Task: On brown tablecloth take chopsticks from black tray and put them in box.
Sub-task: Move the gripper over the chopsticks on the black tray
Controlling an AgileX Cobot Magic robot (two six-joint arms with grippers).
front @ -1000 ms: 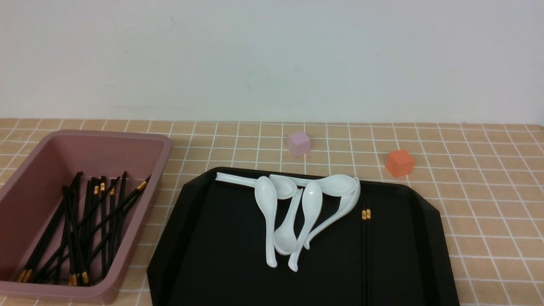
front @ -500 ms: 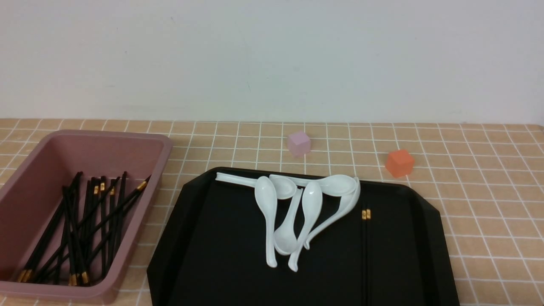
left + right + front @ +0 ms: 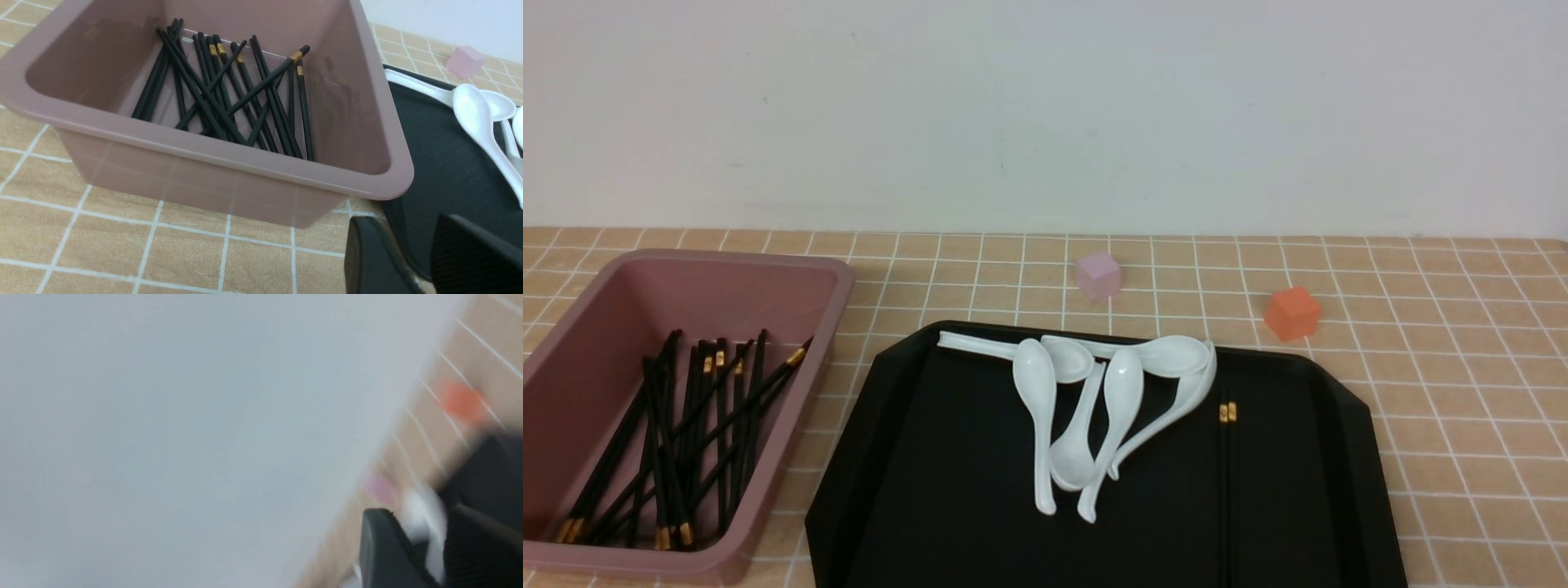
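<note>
On my front camera, one pair of chopsticks (image 3: 1226, 441) lies on the right side of the tray (image 3: 947, 457), gold bands pointing away from me, just right of a heap of white spoons (image 3: 1094, 408). At left, I see the box (image 3: 841, 286) holding a pile (image 3: 686, 441) of black sticks. A pink cube (image 3: 1098, 275) and an orange cube (image 3: 1290, 313) sit on the cloth (image 3: 1462, 392) beyond the tray.

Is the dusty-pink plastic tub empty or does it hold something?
Not empty: the dusty-pink plastic tub holds a pile of black gold-banded chopsticks.
</note>
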